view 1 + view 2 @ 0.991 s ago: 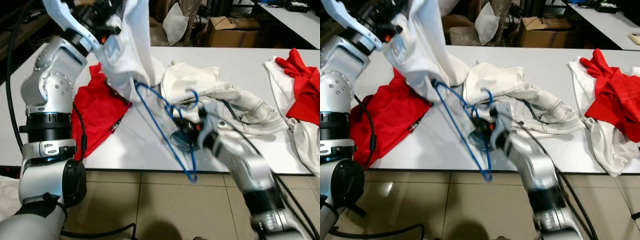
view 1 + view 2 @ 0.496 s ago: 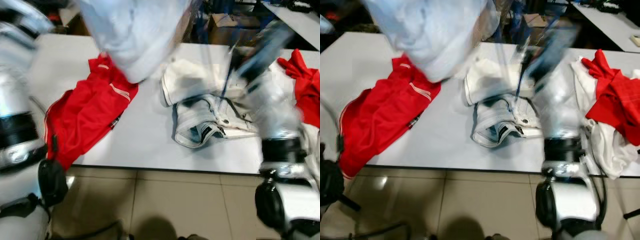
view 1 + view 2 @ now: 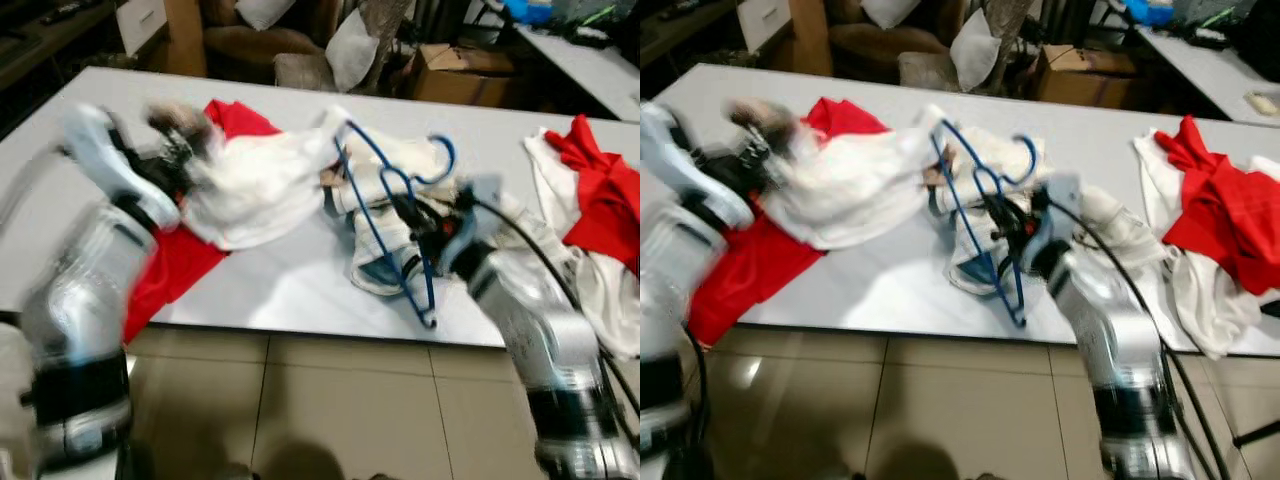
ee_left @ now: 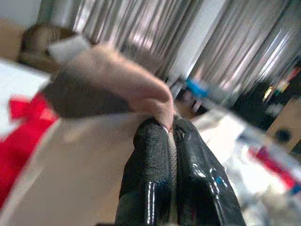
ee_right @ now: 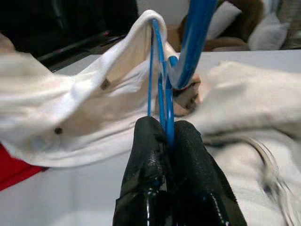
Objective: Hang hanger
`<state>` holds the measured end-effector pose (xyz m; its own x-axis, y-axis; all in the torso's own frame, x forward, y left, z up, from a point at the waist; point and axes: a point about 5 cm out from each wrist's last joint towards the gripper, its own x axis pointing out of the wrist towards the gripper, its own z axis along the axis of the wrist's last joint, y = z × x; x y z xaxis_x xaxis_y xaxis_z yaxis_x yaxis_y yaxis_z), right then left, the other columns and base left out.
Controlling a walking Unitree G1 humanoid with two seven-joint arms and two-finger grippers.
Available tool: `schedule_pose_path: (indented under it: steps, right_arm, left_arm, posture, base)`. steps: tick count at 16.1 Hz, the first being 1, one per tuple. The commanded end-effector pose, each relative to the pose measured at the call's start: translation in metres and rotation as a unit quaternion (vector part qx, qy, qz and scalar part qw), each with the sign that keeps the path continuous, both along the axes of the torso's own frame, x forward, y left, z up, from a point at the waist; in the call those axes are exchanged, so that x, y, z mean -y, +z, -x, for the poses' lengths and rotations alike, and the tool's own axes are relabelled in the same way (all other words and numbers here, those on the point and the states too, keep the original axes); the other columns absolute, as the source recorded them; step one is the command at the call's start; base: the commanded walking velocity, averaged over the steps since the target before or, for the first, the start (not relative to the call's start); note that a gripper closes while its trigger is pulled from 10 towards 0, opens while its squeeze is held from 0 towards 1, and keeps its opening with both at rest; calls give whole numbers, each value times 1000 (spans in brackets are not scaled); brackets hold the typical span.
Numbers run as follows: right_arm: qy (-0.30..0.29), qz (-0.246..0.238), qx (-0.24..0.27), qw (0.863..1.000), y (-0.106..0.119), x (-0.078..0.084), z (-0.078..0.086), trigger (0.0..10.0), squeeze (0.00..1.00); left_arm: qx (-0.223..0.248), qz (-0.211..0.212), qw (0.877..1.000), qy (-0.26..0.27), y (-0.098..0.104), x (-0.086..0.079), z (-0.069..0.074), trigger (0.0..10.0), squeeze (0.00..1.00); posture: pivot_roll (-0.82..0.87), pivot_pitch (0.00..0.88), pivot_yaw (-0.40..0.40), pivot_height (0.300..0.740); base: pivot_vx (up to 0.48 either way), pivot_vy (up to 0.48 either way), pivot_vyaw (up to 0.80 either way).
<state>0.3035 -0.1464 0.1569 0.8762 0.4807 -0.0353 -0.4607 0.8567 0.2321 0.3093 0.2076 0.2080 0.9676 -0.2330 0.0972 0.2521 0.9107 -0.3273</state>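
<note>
The big white table [image 3: 290, 290] holds heaps of clothes. The white shirt [image 3: 260, 185] lies near its middle, pinched tight by the left gripper [image 4: 170, 136]. The right gripper [image 5: 167, 134] squeezes the blue hanger [image 3: 385, 190], one end tucked into the shirt. I think nothing hangs up yet.
</note>
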Motion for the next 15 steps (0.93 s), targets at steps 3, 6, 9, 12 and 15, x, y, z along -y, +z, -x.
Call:
schedule_pose_path:
  steps: [3,6,9,12,15]
  right_arm:
    - [-27,-19,-10,999,-3,7,9,10000,0]
    - [-6,-52,16,999,6,0,13,10000,0]
    - [33,-55,25,998,10,-9,17,10000,0]
    - [48,-52,25,997,12,-14,15,10000,0]
    - [59,-51,27,997,14,-18,16,10000,0]
  left_arm:
    - [-33,-52,996,61,-19,-15,0,0,0]
    - [-63,-102,984,129,-28,-44,-3,10000,0]
    - [-9,-196,978,73,-12,-52,-6,10000,1000]
    - [-10,-237,971,-12,-6,-51,-13,10000,1000]
    - [-83,-176,980,-31,-22,-66,-18,10000,1000]
  posture:
    - [-16,0,-42,740]
    - [-18,0,-40,740]
    - [-18,0,-46,740]
    - [-13,0,-56,740]
    - [-21,0,-51,740]
  base:
    - [0,0,0]
    - [0,0,0]
    - [0,0,0]
    - [0,0,0]
    - [0,0,0]
